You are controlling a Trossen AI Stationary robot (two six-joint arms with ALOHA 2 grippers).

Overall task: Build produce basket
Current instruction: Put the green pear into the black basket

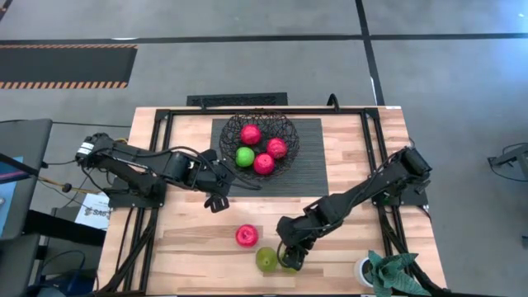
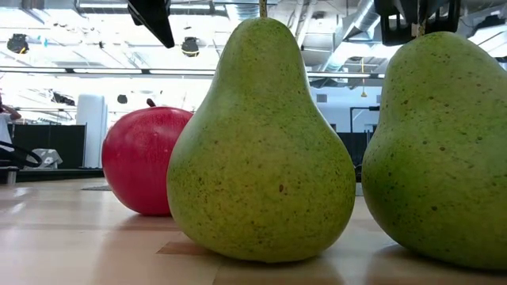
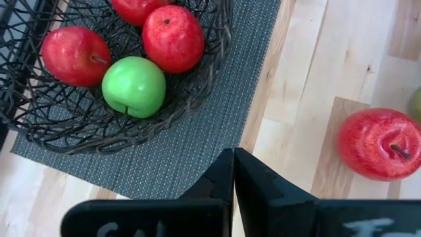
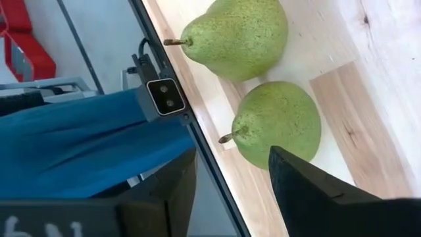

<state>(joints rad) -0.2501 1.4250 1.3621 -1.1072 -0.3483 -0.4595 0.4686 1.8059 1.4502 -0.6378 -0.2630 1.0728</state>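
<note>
The wire basket (image 1: 257, 140) stands on a dark mat (image 1: 312, 169) at the far middle. It holds three red apples and a green one (image 3: 133, 85). A fourth red apple (image 1: 246, 236) lies on the bare wood, near the front. Two yellow-green pears (image 4: 237, 36) (image 4: 279, 128) rest on the table by the near edge, and both loom large in the low view (image 2: 261, 150) (image 2: 444, 150). My right gripper (image 4: 230, 153) hangs open just above the pear nearer to it, which it mostly hides in the high view (image 1: 290, 257). My left gripper (image 1: 219, 200) is shut and bare beside the mat's near left corner.
A small camera (image 4: 164, 95) is fixed at the table's near edge, close to the pears. A pot with green leaves (image 1: 384, 272) stands at the near right corner. Black frame rails (image 1: 371, 157) run along the table's sides. Bare wood lies between the mat and the loose fruit.
</note>
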